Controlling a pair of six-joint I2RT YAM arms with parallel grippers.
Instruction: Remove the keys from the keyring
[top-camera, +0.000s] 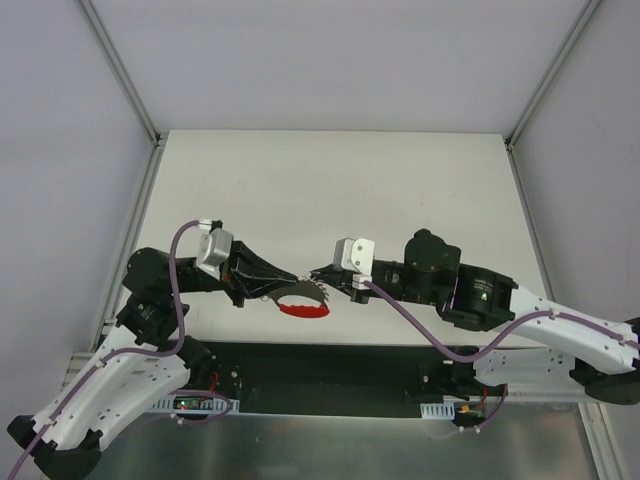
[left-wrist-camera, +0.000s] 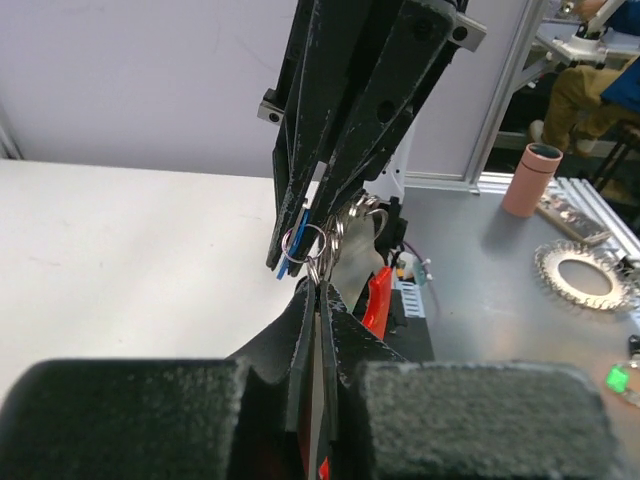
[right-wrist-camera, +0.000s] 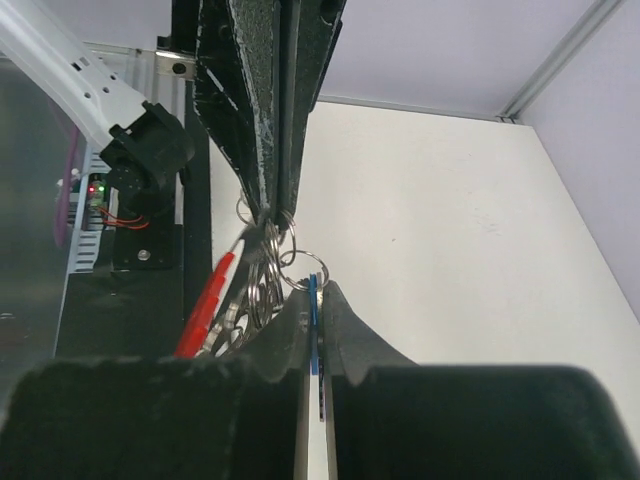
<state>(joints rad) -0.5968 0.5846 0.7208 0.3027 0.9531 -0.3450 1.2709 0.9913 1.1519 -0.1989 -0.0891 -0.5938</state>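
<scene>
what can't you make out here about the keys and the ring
- Top external: the keys hanging where the left gripper and right gripper meet are too small to count.
- Left wrist: its own fingers cover where they pinch the keyring.
- Right wrist: the blue sliver in its closed fingers is mostly covered; key or not, unclear.
</scene>
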